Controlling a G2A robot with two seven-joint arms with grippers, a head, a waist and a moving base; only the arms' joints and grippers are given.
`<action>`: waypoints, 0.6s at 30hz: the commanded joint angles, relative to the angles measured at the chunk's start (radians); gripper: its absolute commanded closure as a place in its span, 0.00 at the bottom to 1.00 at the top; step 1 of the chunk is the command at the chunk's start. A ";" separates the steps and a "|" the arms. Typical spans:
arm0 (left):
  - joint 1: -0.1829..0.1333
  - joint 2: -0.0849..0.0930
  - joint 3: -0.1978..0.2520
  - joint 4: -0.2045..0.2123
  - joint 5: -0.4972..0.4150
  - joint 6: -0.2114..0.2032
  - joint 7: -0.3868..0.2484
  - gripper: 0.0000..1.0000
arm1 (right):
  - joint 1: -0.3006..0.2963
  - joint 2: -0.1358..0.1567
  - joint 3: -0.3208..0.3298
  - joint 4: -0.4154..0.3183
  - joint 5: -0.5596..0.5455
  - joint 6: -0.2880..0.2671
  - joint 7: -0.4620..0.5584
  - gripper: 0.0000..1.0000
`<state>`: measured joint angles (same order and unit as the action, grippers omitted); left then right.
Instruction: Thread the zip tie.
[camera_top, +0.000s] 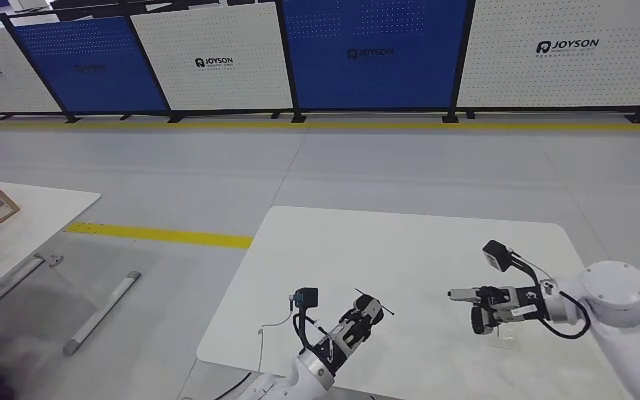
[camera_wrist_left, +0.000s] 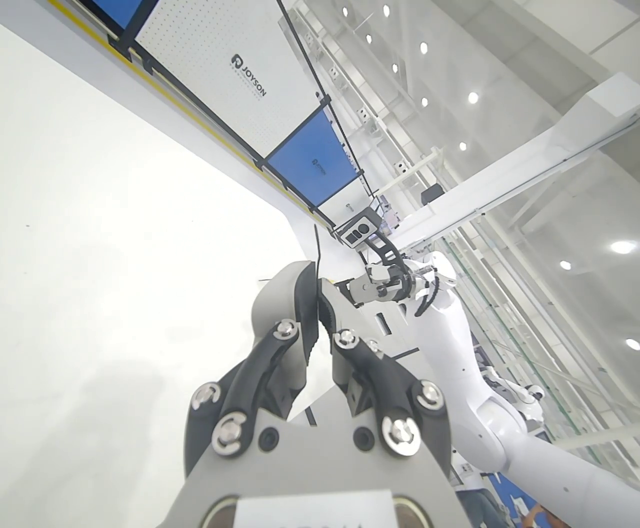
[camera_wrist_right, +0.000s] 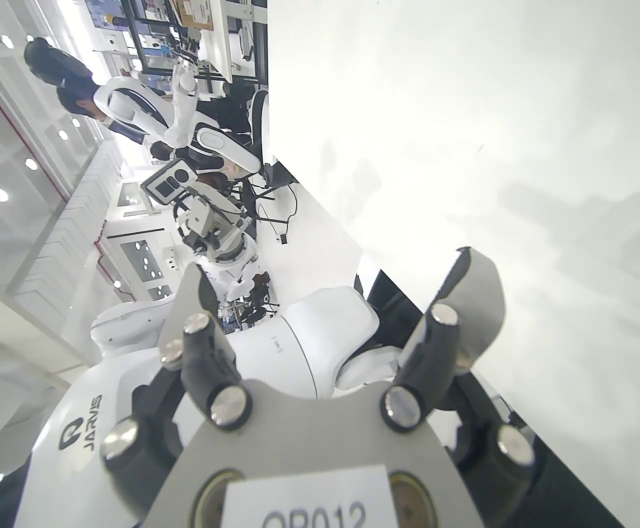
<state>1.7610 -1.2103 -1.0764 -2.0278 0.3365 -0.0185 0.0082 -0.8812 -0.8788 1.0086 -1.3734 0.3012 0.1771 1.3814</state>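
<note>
Pinches thin, straight black plastic zip tie (camera_wrist_left: 317, 245) in closed left gripper (camera_wrist_left: 317, 280), with tip jutting past fingertips; holds right gripper (camera_wrist_right: 332, 270) spread open.

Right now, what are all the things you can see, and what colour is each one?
zip tie: one, black, pinched in the left gripper, with its thin end sticking out past the fingertips
table: one, white, under both arms
side table: one, white, across the floor to the left in the top view
panels: several, blue and white, in a row at the back
floor stripes: two, yellow, one beside the table and one along the panels
left gripper: one, grey and black, shut on the zip tie, near the table's front edge
right gripper: one, grey and black, open, holding nothing, over the table's right side
</note>
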 joint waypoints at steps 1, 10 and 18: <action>0.000 0.000 0.000 0.000 0.000 0.000 0.000 1.00 | 0.004 0.010 0.028 -0.013 -0.028 -0.005 0.009 0.00; 0.000 0.000 0.000 0.000 0.000 0.000 0.000 1.00 | -0.028 0.090 0.176 -0.146 -0.178 0.098 0.009 0.00; 0.000 0.000 0.000 0.000 0.000 0.000 0.000 1.00 | -0.014 0.111 0.119 -0.193 -0.309 0.156 0.009 0.00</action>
<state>1.7610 -1.2103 -1.0764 -2.0278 0.3365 -0.0185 0.0082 -0.8953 -0.7682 1.1276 -1.5668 -0.0084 0.3331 1.3900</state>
